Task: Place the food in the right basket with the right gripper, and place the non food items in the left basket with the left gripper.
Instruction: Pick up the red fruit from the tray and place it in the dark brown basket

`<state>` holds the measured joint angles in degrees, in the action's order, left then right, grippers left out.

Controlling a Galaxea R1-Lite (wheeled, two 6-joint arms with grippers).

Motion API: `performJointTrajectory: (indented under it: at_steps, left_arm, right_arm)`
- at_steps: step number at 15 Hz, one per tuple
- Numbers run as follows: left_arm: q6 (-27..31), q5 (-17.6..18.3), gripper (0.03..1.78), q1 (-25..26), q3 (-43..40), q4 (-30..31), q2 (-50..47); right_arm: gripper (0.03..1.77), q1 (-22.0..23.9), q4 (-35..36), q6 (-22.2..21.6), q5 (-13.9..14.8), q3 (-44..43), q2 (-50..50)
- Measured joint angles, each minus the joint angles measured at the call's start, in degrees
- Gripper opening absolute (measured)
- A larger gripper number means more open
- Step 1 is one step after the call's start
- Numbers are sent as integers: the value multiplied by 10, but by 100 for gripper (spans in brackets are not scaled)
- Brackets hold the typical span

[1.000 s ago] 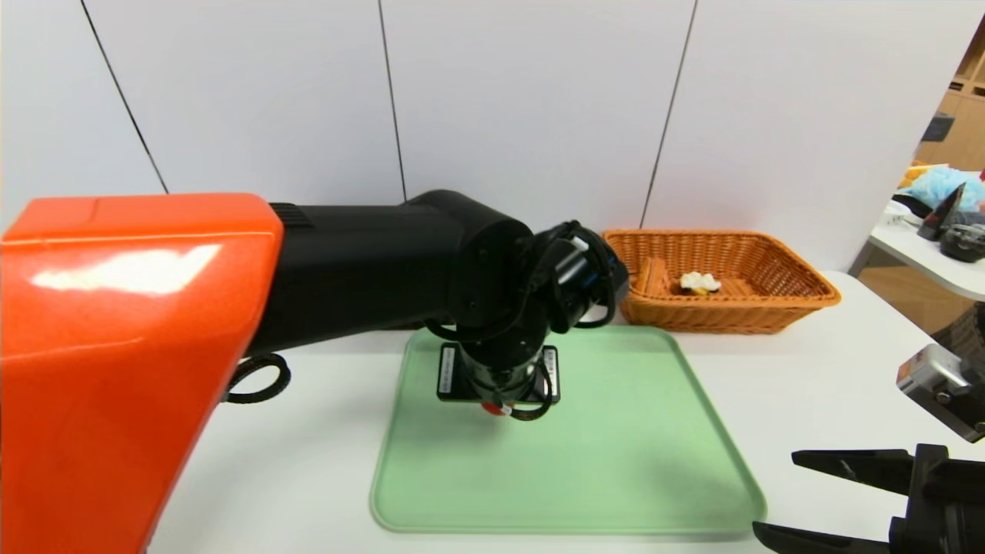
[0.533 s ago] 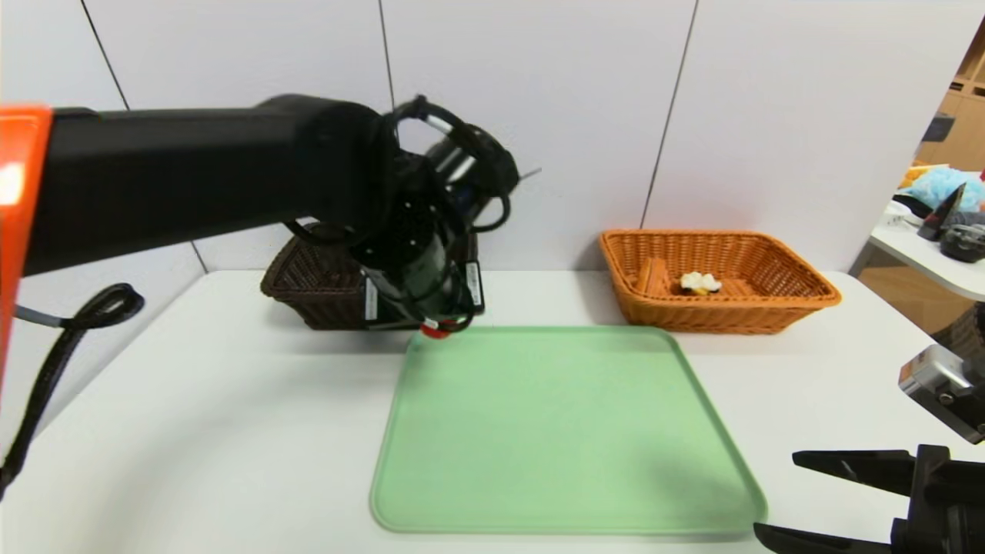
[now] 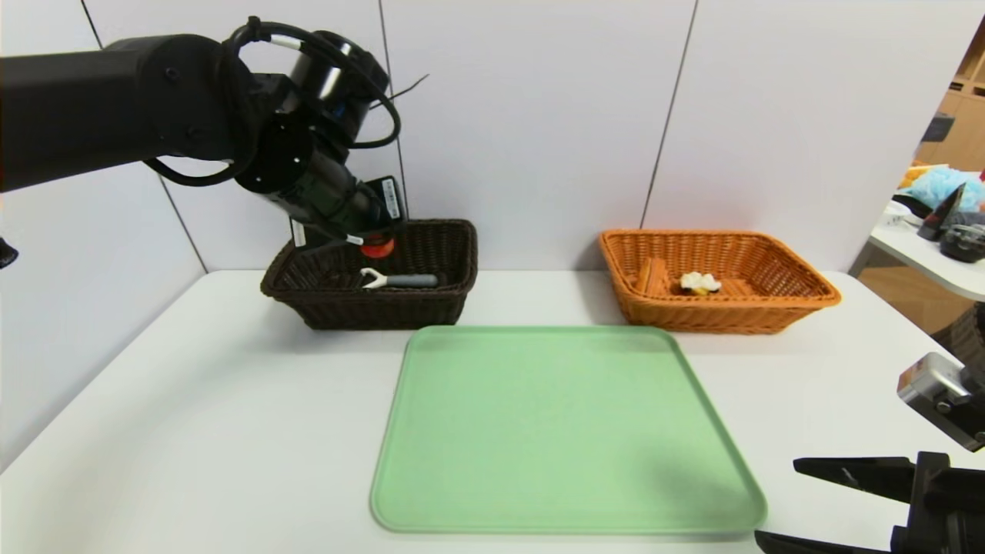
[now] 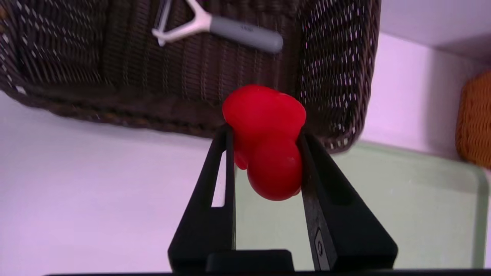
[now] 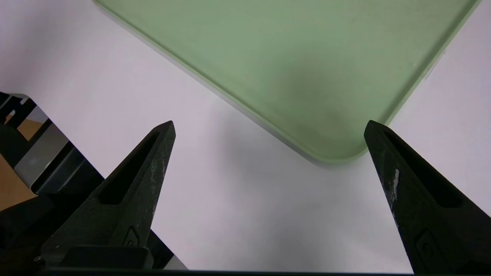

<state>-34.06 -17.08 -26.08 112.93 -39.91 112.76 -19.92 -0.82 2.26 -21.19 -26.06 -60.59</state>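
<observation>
My left gripper hangs above the dark brown basket at the back left, shut on the small red toy, which also shows as a red spot under the wrist. The grey-handled peeler with its white head lies inside that basket, its handle near the basket's wall. The waffle wedge with white cream rests in the orange-tan basket at the back right. My right gripper is parked open over the table's front right corner, nothing between its fingers.
A pale green tray lies bare in the middle of the white table; its corner sits just ahead of my right gripper. A white panelled wall stands behind the baskets. A second table with clutter is at far right.
My left arm rose from the green tray with the red toy and swung back and left; it now hangs over the dark basket. The right gripper has barely moved.
</observation>
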Motion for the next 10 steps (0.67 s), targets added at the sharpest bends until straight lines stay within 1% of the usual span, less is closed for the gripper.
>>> performJointTrajectory:
  at_steps: [3, 4, 7, 10]
  left_arm:
    - [21, 4, 51, 39, 0, 59, 29]
    - [23, 9, 51, 48, 0, 70, 40]
    - [23, 47, 49, 73, 0, 97, 69]
    - [22, 50, 49, 80, 0, 106, 91]
  right_arm:
    - [170, 0, 2, 0, 0, 0, -1]
    - [170, 0, 3, 0, 0, -1, -1]
    - [170, 0, 3, 0, 0, -1, -2]
    - [170, 0, 3, 0, 0, -1, -2]
